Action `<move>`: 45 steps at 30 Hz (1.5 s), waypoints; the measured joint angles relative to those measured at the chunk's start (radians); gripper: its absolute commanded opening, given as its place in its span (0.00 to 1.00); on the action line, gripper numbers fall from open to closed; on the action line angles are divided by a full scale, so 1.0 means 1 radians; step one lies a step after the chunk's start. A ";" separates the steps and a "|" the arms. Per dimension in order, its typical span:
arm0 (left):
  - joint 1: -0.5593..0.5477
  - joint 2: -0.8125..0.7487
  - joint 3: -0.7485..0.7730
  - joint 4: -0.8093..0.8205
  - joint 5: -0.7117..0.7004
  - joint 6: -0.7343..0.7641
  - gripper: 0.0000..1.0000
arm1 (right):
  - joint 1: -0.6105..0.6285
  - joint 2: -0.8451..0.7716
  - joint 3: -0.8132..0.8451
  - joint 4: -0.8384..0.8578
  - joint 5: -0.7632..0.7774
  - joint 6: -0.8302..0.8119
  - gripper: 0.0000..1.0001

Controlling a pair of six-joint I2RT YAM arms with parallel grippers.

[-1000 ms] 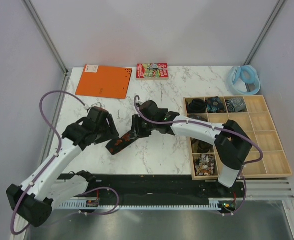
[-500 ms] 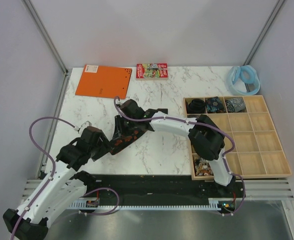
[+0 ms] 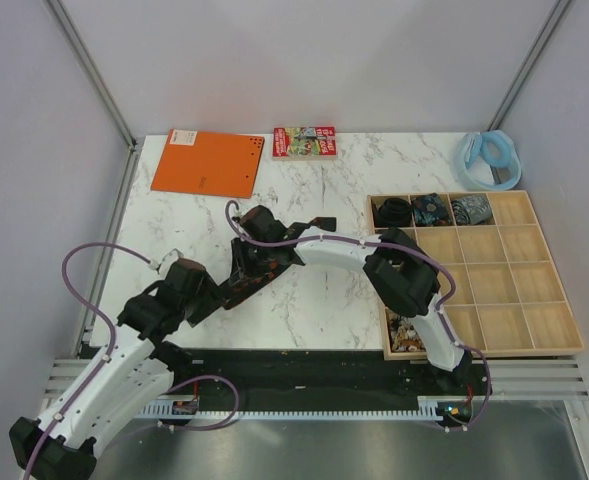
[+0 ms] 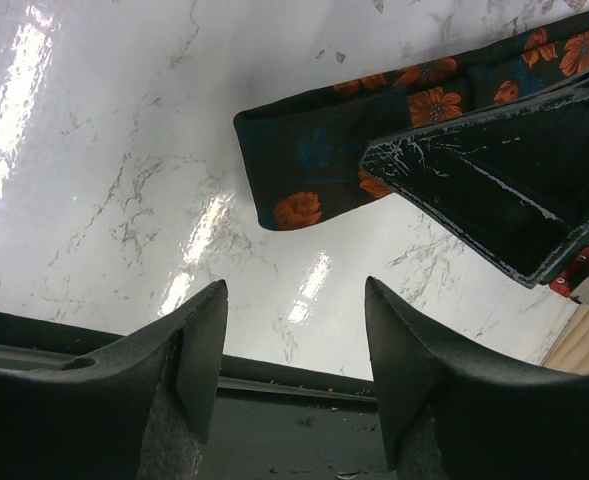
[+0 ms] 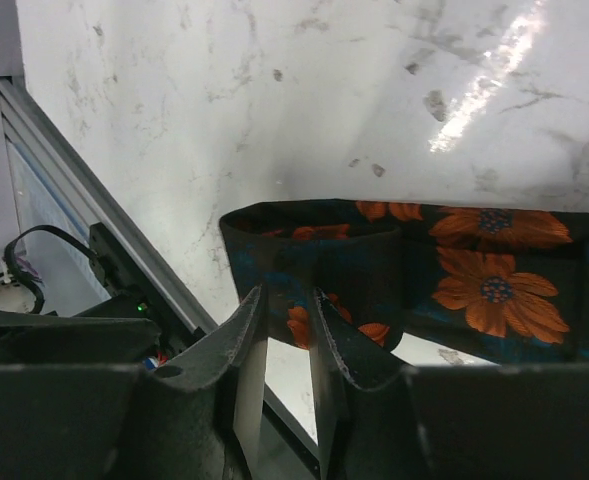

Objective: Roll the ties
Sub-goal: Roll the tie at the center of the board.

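Black with orange flowers, the tie point(image 4: 309, 165) is lying left of the tray point(image 3: 484, 352), slanting away from it, its far end sitting at the right gripper point(image 5: 284, 300), whose nearly closed jaws may be pinching it (I cannot tell), while the left gripper point(image 4: 294, 295) is hovering open and empty just beyond.
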State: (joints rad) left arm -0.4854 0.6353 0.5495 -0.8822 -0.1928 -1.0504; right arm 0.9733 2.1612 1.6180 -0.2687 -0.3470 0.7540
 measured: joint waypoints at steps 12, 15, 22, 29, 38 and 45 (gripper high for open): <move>0.000 0.043 -0.061 0.070 0.002 -0.008 0.64 | -0.042 -0.002 -0.108 0.094 -0.031 -0.003 0.29; 0.000 0.061 -0.064 0.086 0.000 -0.008 0.64 | -0.044 -0.002 -0.121 0.119 -0.040 0.000 0.29; 0.008 0.147 -0.064 0.141 -0.018 -0.008 0.63 | -0.049 -0.005 -0.143 0.158 -0.055 0.002 0.29; 0.022 0.226 -0.064 0.218 -0.019 -0.008 0.63 | -0.054 -0.011 -0.170 0.195 -0.063 0.010 0.28; 0.048 0.278 -0.081 0.314 -0.016 -0.014 0.62 | -0.055 -0.020 -0.199 0.234 -0.067 0.020 0.27; 0.077 0.365 -0.111 0.370 0.008 -0.034 0.59 | -0.055 -0.020 -0.205 0.247 -0.070 0.020 0.27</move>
State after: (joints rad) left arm -0.4088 1.0000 0.4381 -0.5121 -0.1844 -1.0843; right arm 0.9184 2.1410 1.4128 -0.0219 -0.4171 0.7742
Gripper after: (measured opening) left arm 0.617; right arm 0.269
